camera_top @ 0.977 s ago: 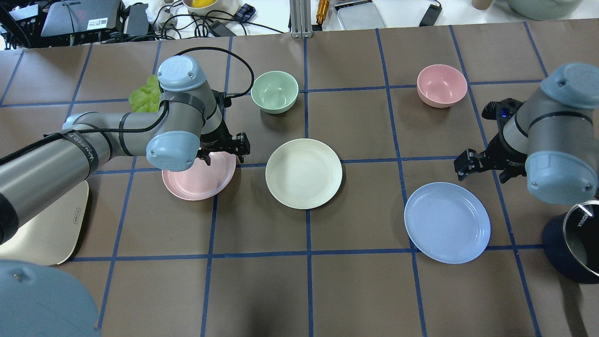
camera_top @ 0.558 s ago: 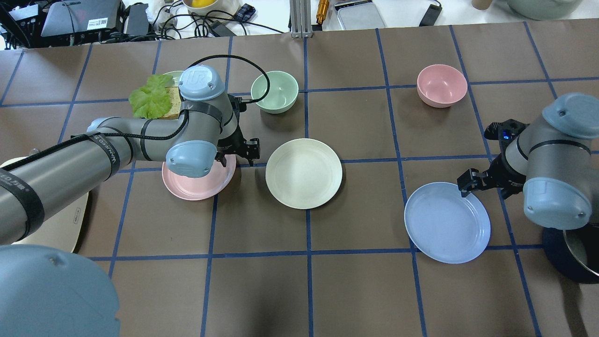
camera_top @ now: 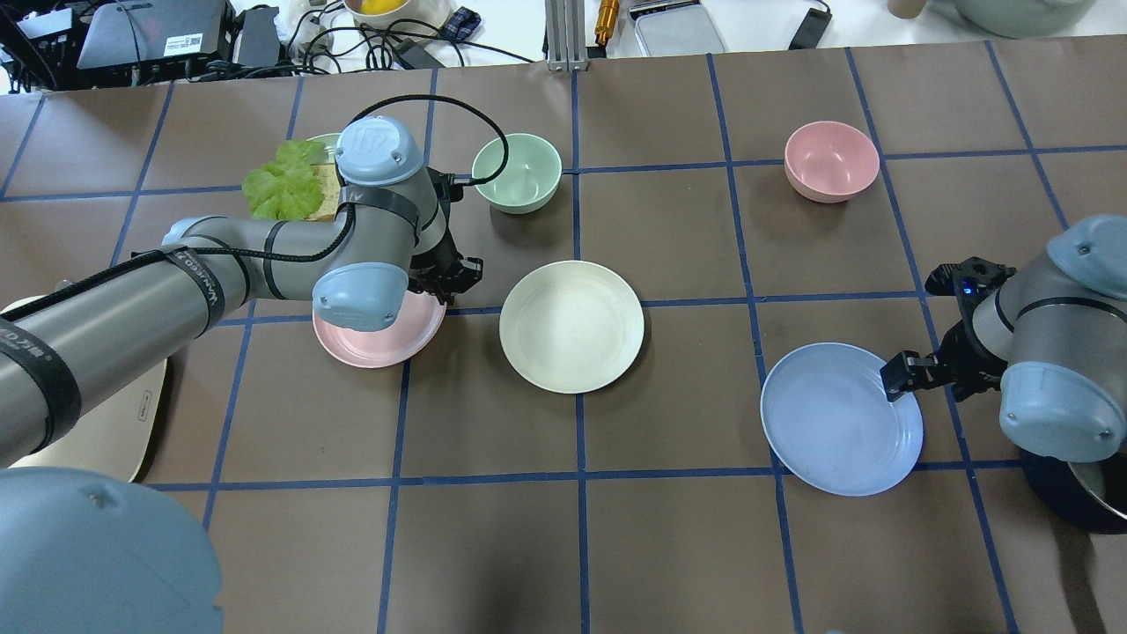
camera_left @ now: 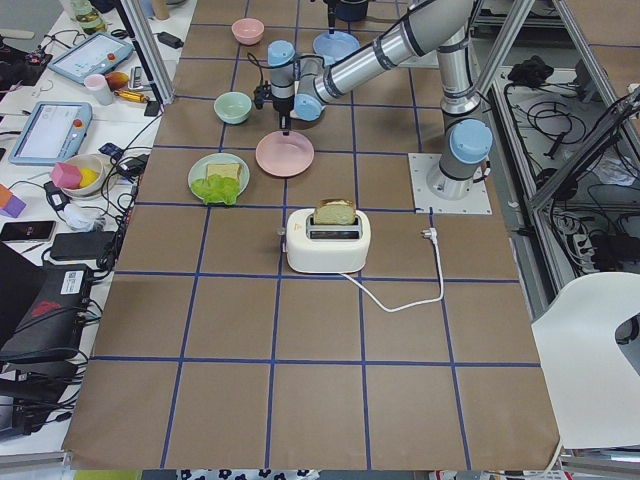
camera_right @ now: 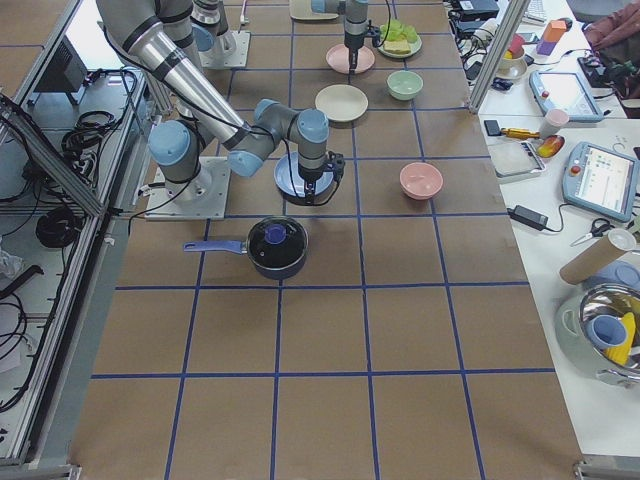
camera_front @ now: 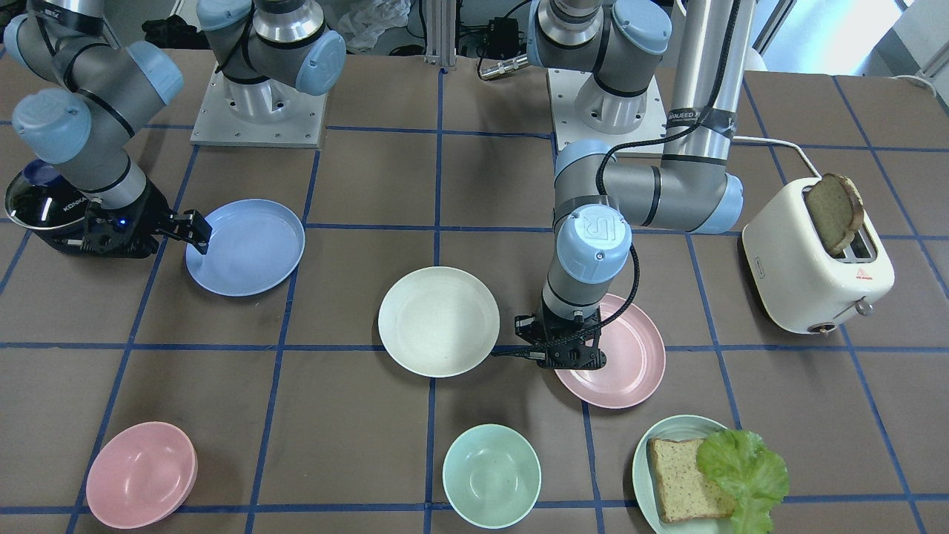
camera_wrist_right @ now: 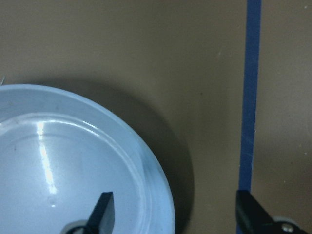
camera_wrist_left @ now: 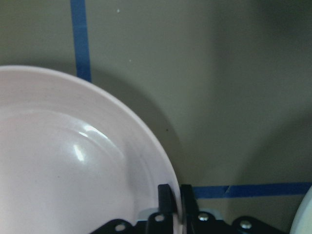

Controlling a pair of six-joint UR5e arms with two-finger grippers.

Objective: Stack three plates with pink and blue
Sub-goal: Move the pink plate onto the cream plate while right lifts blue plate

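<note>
The pale pink plate (camera_top: pixel 370 339) sits left of centre, and my left gripper (camera_top: pixel 445 295) is shut on its right rim. The left wrist view shows both fingers (camera_wrist_left: pixel 165 195) pinching that rim (camera_wrist_left: pixel 73 170). The cream-white plate (camera_top: pixel 570 326) lies untouched in the middle, just right of that gripper. The light blue plate (camera_top: pixel 836 423) lies at the right. My right gripper (camera_top: pixel 902 374) is open and straddles its right rim. In the right wrist view one finger (camera_wrist_right: pixel 105 207) is over the plate (camera_wrist_right: pixel 73 170) and the other is outside it.
A mint-green bowl (camera_top: pixel 517 172) and a pink bowl (camera_top: pixel 831 160) stand at the far side. A green plate with bread and lettuce (camera_top: pixel 290 185) is behind my left arm. A toaster (camera_front: pixel 815 267) stands at the left end and a dark pot (camera_front: pixel 44 208) beside my right wrist.
My left gripper closed on the pink plate's rim, and the plate shifted slightly away from me. My right gripper moved toward me and down onto the blue plate's right rim.
</note>
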